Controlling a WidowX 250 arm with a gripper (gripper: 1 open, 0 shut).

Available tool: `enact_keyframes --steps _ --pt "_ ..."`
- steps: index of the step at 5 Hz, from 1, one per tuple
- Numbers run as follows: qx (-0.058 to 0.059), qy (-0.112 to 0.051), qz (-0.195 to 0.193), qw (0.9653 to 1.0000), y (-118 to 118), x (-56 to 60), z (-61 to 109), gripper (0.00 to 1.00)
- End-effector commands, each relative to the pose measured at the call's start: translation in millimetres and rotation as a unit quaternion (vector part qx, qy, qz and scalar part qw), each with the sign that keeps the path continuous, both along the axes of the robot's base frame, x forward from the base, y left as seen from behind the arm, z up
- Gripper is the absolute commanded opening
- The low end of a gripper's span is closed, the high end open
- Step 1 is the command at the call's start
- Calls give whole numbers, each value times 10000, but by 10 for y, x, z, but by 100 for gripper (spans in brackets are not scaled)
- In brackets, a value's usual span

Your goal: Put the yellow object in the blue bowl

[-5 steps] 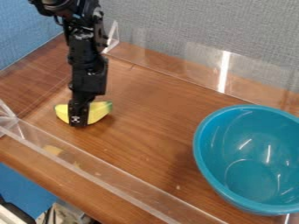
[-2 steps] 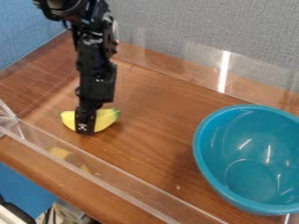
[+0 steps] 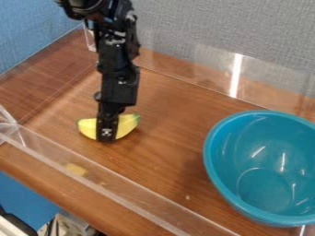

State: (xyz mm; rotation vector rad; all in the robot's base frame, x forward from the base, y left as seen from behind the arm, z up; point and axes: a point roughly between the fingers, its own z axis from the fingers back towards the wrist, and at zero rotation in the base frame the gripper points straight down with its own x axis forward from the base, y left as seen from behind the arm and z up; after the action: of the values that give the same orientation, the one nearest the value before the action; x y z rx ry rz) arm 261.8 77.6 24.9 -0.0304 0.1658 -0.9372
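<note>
Left of centre on the wooden table (image 3: 172, 111), the gripper (image 3: 110, 132) points straight down with its jaws closed around the yellow object (image 3: 91, 127) — whether the toy has left the wood is hard to judge from this angle. The grasp seems made; the carry is left — the blue bowl (image 3: 227, 138) sits empty, well apart at the near right.

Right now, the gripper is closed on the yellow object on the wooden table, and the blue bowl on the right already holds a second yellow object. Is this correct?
Not quite. The blue bowl is empty; the camera view shows only its bare glossy inside. The rest stands: the gripper is down on the yellow object, closed around it on the wooden table, with the bowl to the right.
</note>
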Motion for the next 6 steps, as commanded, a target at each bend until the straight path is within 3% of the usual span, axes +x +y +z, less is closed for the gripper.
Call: enact_keyframes --steps 1,2,3,4,5,6 --pt "-61 -43 224 9997 -42 125 28 0" --pt "-112 10 347 9993 -51 87 39 0" --pt "101 -5 1085 9940 -143 35 310 0" --pt "375 23 1912 9808 -244 -7 629 0" --pt "591 -128 2389 9692 -350 9 1070 0" --pt "711 -374 2722 9589 -507 28 1508 0"
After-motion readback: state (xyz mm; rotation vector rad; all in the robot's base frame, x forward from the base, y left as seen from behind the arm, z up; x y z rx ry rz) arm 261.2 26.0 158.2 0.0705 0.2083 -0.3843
